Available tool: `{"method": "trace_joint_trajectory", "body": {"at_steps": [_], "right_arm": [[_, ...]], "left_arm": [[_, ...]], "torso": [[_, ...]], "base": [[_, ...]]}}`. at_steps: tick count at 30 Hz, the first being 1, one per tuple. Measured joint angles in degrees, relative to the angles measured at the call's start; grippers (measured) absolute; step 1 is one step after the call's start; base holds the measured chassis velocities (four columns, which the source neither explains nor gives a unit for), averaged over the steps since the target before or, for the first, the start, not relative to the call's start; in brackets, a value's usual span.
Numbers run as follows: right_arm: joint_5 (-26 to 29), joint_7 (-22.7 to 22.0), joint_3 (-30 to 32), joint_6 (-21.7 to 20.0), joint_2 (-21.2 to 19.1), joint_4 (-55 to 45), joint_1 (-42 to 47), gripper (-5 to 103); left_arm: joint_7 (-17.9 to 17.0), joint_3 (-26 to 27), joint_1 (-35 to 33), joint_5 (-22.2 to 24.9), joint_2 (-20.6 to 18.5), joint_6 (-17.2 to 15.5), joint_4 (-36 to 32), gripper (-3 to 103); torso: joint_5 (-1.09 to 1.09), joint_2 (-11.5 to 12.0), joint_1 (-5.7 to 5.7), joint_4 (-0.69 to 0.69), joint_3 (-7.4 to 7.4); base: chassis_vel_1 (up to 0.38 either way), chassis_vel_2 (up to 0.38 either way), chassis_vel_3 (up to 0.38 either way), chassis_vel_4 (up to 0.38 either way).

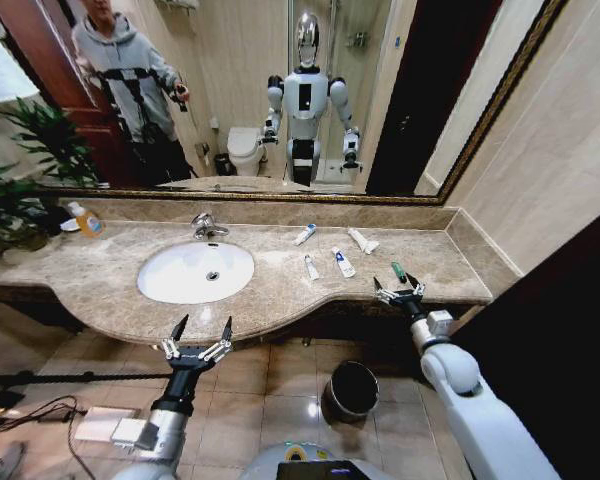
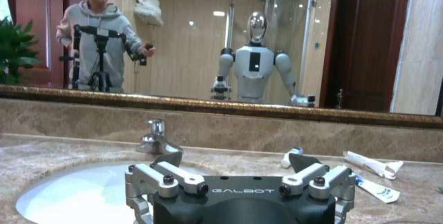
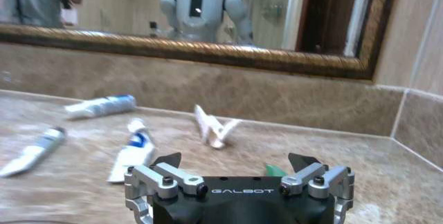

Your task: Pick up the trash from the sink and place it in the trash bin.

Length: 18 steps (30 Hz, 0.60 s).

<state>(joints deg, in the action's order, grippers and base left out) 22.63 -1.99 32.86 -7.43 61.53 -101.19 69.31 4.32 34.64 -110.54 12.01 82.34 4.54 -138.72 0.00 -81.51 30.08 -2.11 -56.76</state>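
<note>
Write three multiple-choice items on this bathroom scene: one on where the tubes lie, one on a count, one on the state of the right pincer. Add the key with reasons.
1. Where do the tubes lie?
A. In the basin
B. On the marble counter, to the right of the sink
C. In the bin

2. How many tubes are on the counter?
A. Two
B. Five
C. Eight

3. What is the state of the right pincer?
A. Open, at the green tube, holding nothing
C. Shut on a white tube
B. Shut inside the bin

Key: 1 B, since the tubes lie on marble and none shows in the basin; 2 B, four white plus one green; 3 A, its fingers are spread by the counter edge with the green tube just beyond. The left pincer hangs open in front of the sink.
</note>
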Motion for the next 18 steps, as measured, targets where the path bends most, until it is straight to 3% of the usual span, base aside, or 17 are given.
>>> {"method": "trace_joint_trajectory", "body": {"at_steps": [8,18], "right_arm": [[1.64,0.58,-0.81,-0.80,-1.27,10.04,-8.52,100],[2.06,3.04,-1.22,-1.01,-1.60,14.95,-10.43,103]], "left_arm": [[0.00,0.00,0.00,0.00,0.00,0.00,0.00,100],[0.00,0.00,0.00,0.00,0.00,0.00,0.00,100]], "torso": [[0.00,0.00,0.00,-0.01,0.00],[0.00,0.00,0.00,0.00,0.00]], "base": [[0.000,0.000,0.000,0.000],[0.000,0.000,0.000,0.000]]}}
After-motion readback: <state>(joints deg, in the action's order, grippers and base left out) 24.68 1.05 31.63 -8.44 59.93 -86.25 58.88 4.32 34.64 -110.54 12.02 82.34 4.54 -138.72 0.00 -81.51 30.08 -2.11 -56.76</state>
